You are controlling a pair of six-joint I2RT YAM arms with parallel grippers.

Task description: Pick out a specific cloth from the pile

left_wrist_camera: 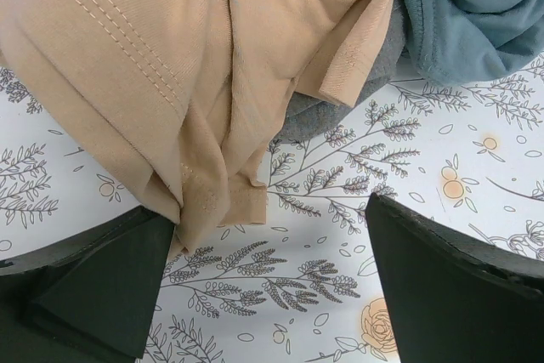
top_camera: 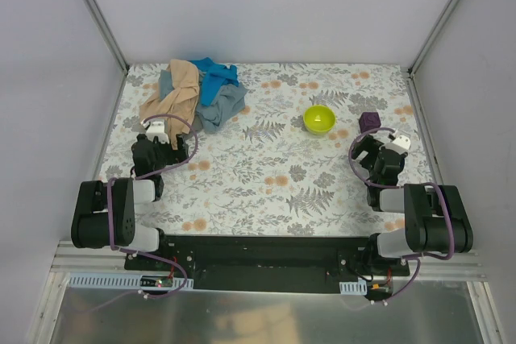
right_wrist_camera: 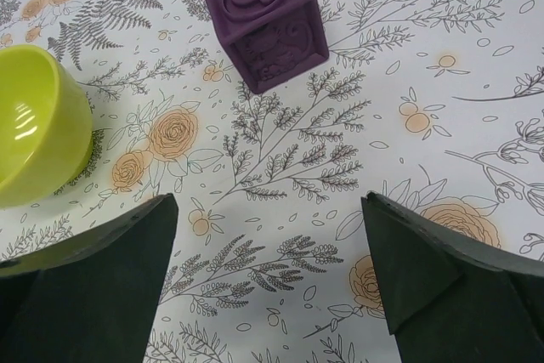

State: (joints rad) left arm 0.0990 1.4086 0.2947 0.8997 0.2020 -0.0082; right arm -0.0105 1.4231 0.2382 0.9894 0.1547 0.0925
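Observation:
The pile lies at the far left of the table: a tan cloth (top_camera: 173, 94) on the left, a bright blue cloth (top_camera: 216, 78) at the back, a blue-grey cloth (top_camera: 222, 106) on the right. In the left wrist view the tan cloth (left_wrist_camera: 170, 65) fills the upper left, a dark grey cloth (left_wrist_camera: 340, 99) peeks from under it, and the blue-grey cloth (left_wrist_camera: 476, 14) is at the upper right. My left gripper (top_camera: 165, 136) (left_wrist_camera: 272, 282) is open and empty at the tan cloth's near edge; its left finger touches the hem. My right gripper (top_camera: 379, 147) (right_wrist_camera: 268, 282) is open and empty.
A yellow-green bowl (top_camera: 318, 118) (right_wrist_camera: 34, 125) stands right of centre. A purple cube (top_camera: 369, 121) (right_wrist_camera: 265, 19) sits just beyond my right gripper. White walls close the table at the back and sides.

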